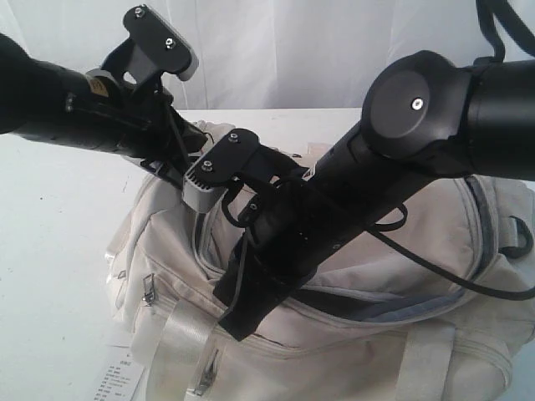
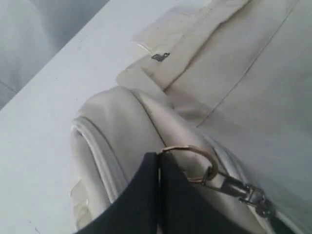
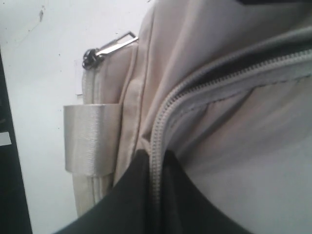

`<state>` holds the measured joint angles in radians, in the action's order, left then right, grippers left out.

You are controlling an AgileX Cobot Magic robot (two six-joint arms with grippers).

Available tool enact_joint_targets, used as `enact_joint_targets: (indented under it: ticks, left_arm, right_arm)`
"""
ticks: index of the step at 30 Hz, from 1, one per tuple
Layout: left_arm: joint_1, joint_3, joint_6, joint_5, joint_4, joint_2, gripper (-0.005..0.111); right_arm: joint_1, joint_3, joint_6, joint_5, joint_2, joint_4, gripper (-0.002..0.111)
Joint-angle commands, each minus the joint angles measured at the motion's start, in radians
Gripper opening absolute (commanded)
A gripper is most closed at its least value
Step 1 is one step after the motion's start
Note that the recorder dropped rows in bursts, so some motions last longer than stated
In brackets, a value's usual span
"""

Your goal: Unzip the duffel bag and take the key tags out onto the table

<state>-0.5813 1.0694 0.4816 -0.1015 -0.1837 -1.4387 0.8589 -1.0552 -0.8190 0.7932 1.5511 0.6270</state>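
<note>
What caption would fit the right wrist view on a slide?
Right claw pinches the bag's partly open grey zipper, with a strap loop and the white table alongside.

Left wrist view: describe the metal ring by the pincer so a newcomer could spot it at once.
The cream duffel bag fills most of the view; follow its rounded end to the dark, shut left pincer. Right beside its tip sits the D-ring: a brass-coloured curved loop, unlike the greyer zipper pull and slider joined to it.
</note>
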Motion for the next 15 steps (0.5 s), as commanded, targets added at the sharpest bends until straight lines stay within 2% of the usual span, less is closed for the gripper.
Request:
enact_joint_targets:
  ticks: [1, 8, 15]
  left_arm:
    - [0.054, 0.076, -0.005, 0.118, 0.013, -0.057, 0.000]
    - [0.143, 0.133, -0.018, 0.252, 0.007, -0.138, 0.000]
    - [0.166, 0.142, -0.011, 0.544, 0.007, -0.229, 0.000]
  right_arm:
    - [0.007, 0.020, 0.046, 0.148, 0.005, -0.011, 0.000]
    - [0.007, 0.020, 0.111, 0.145, 0.005, -0.011, 0.000]
    - [0.007, 0.020, 0.121, 0.158, 0.005, -0.011, 0.000]
